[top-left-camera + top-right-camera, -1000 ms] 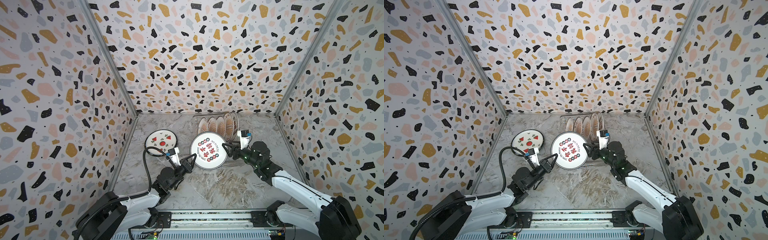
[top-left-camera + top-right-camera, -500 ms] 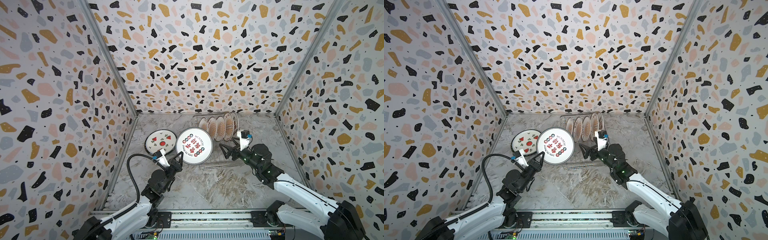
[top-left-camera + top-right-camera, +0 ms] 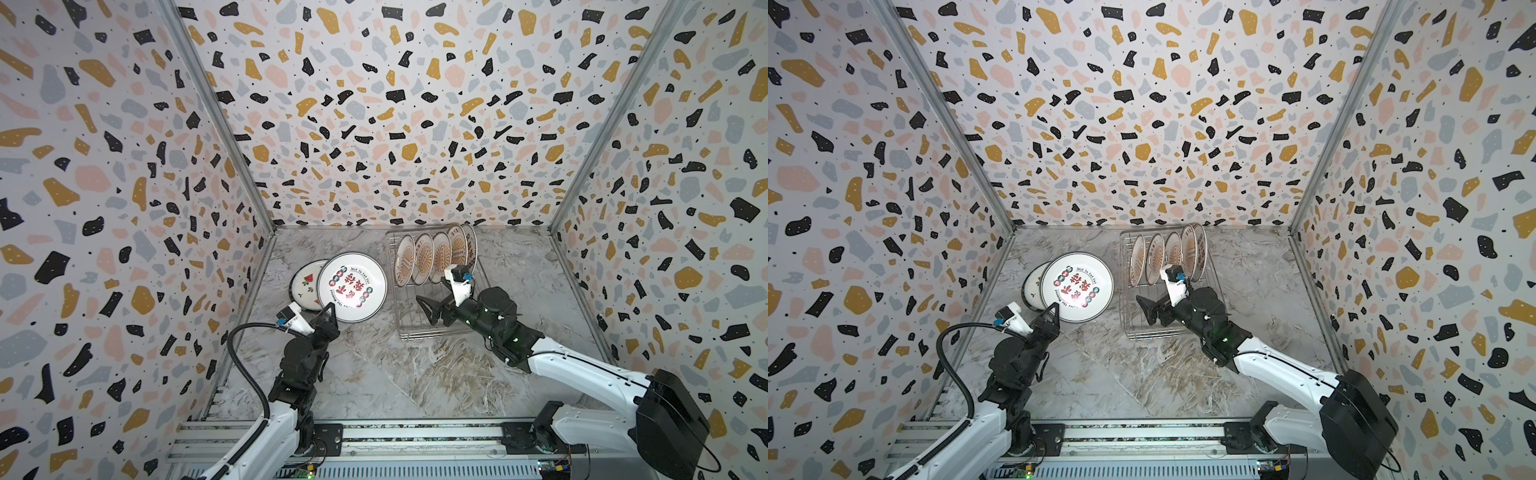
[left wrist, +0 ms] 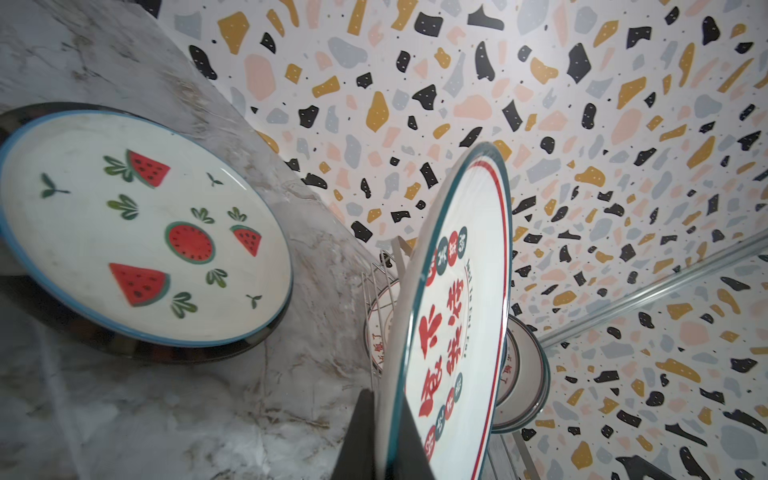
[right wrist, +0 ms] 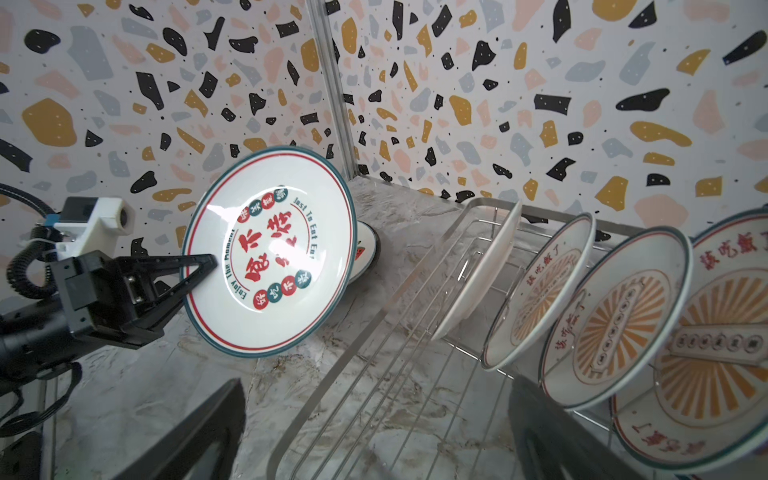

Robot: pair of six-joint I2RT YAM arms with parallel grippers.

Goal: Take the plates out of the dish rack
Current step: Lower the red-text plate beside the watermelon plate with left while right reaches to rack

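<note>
Marble tabletop [image 3: 395, 374], left fingers [image 4: 359, 440] clamped on the red-lettered plate [image 3: 351, 286], right fingers [image 5: 199, 436] spread empty over the dish rack [image 3: 409, 324], and only the left wrist view catches the whole watermelon plate [image 4: 137, 232].

The lettered plate [image 3: 352, 286] in the black left gripper [image 3: 331, 309] is white, with a teal rim, a thin red ring, red characters and red and teal dots. Beyond this gripper, the melon plate [image 4: 137, 232] is white with a blue rim, red slices and green leaves. Beside the black right gripper [image 3: 424, 309], the sunburst plates [image 3: 432, 257] are white with orange rays and red characters, in a silver rack [image 3: 417, 332]. The table [image 3: 395, 374] is grey marble.
</note>
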